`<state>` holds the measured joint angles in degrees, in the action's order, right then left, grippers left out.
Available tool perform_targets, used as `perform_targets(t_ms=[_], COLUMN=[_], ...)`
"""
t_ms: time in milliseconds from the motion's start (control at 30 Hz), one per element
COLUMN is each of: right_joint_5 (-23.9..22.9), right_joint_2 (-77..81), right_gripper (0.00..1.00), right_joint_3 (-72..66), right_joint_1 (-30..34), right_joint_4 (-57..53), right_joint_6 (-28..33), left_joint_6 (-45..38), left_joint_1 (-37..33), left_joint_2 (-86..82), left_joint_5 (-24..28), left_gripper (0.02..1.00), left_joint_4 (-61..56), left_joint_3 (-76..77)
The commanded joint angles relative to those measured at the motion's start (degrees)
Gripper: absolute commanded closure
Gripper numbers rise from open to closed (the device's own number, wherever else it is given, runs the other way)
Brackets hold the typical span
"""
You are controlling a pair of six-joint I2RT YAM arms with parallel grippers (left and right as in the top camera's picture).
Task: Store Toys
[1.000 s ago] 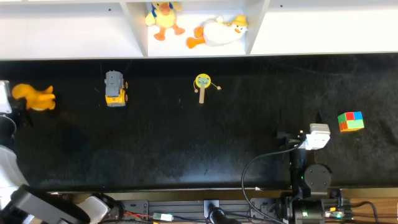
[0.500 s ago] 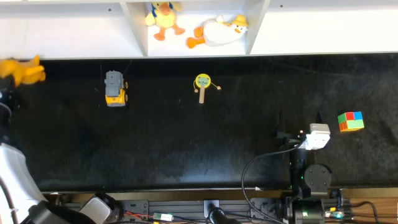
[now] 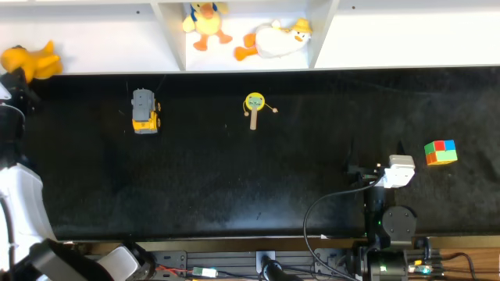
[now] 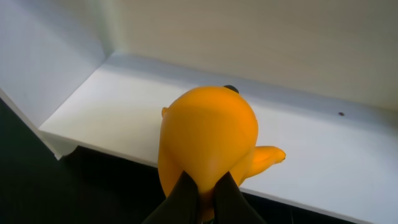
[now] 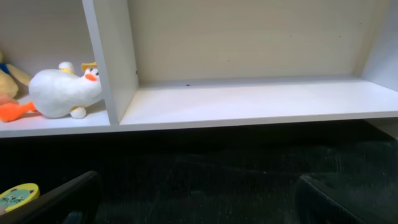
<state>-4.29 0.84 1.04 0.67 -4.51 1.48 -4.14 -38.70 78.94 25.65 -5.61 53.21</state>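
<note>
We see the left end effector [image 4: 205,188] clamped on an orange toy animal [image 4: 208,140], its two dark fingers pressed together against the toy's underside. From above, the orange toy animal [image 3: 30,60] sits at about ten o'clock, at the front lip of the left compartment of the white shelf [image 3: 94,39]. The left wrist view shows the toy above that compartment's front edge, partly over the white floor and partly over the black tabletop [image 3: 234,179]. We cannot tell whether it touches the shelf floor. The middle compartment, at twelve o'clock, holds a yellow plush duck [image 3: 205,22] and a white plush duck [image 3: 273,39] just beside it at its three o'clock. A grey and yellow toy truck [image 3: 144,110] stands on the tabletop near the shelf front, at about eleven o'clock. A small rattle drum [image 3: 254,105] with a wooden handle lies at the truck's three o'clock, well apart from it and just below the middle compartment. A multicoloured cube [image 3: 440,152] rests alone at about three o'clock. The right end effector [image 5: 198,182] has its fingers wide apart and grips nothing. It is well above the tabletop, facing the right compartment of the shelf, with the white plush duck [image 5: 65,92] off to one side.
</note>
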Motion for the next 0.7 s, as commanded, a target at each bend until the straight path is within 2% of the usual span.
perform_targets(t_ms=[33, 700], right_joint_5=[0.2, 0.2], right_joint_2=[-0.6, -0.6], right_gripper=[0.005, 0.005], right_joint_3=[-0.8, -0.8], right_joint_1=[0.0, 0.0], right_joint_4=[0.3, 0.3], right_joint_6=[-0.2, -0.2], left_joint_6=[1.7, 2.0], left_joint_1=[0.2, 0.3], left_joint_2=[2.1, 9.5], left_joint_5=[-1.7, -0.5], left_gripper=[0.980, 0.982], left_joint_4=[-0.5, 5.6], left_joint_3=[3.7, 11.3])
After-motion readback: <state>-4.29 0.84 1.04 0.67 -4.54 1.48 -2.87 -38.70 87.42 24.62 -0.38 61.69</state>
